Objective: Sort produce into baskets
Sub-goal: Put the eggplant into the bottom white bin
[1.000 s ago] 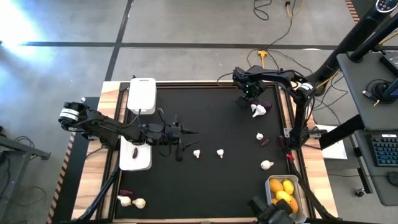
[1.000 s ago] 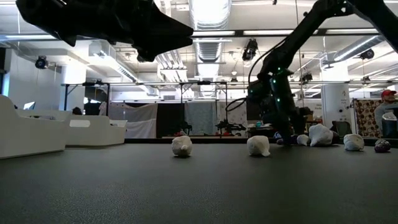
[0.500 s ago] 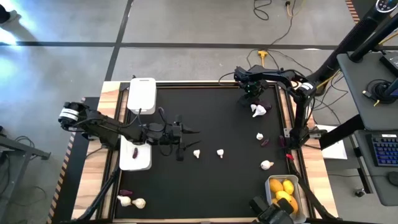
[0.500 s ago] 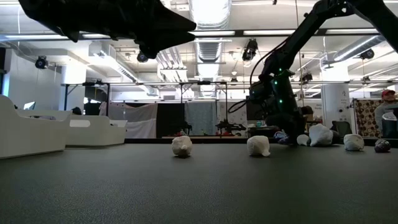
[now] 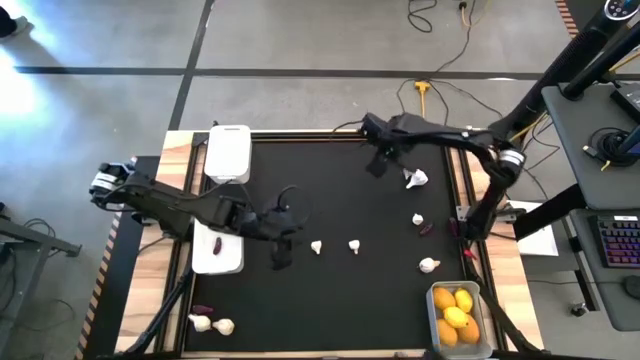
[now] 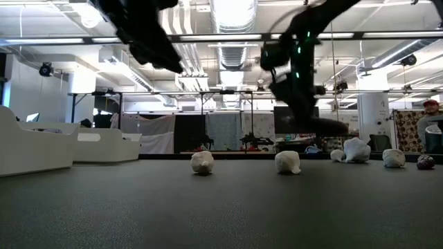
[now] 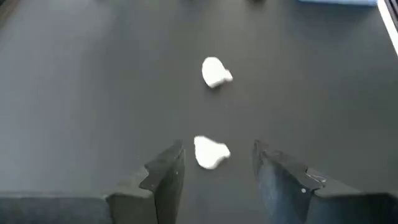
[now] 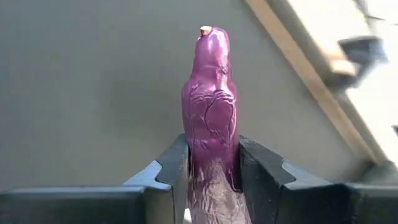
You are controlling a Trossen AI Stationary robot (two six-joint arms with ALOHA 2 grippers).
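Black matting [image 5: 350,290] covered the table, framed by pale wooden edges, with a grey workshop floor beyond. Right gripper [image 8: 211,168], at the far side of the mat: its fingers had closed over the last second and were now clamped on a glossy dark purple eggplant-shaped piece [image 8: 210,106], which stood out past the fingertips, stalk end outward. A second earlier this gripper had been down among the produce near the large white garlic-like bulb [image 5: 416,178]; it had since risen and swung inward, clear of the mat. Left gripper [image 7: 216,168], over the mat's middle: fingers apart, empty, hovering above a small white garlic-like bulb [image 7: 210,152], with a second such bulb [image 7: 215,71] just beyond.

Baskets: a white rounded tub [image 5: 227,153] at the far left corner; a second white tub [image 5: 218,250] nearer, already holding one dark piece; a clear greyish tub [image 5: 454,312] of yellow and orange fruits at the near right. The pick appeared complete, so delivery to the eggplant basket probably came next. Several bulbs and another purple piece [image 5: 426,228] were left unsorted.
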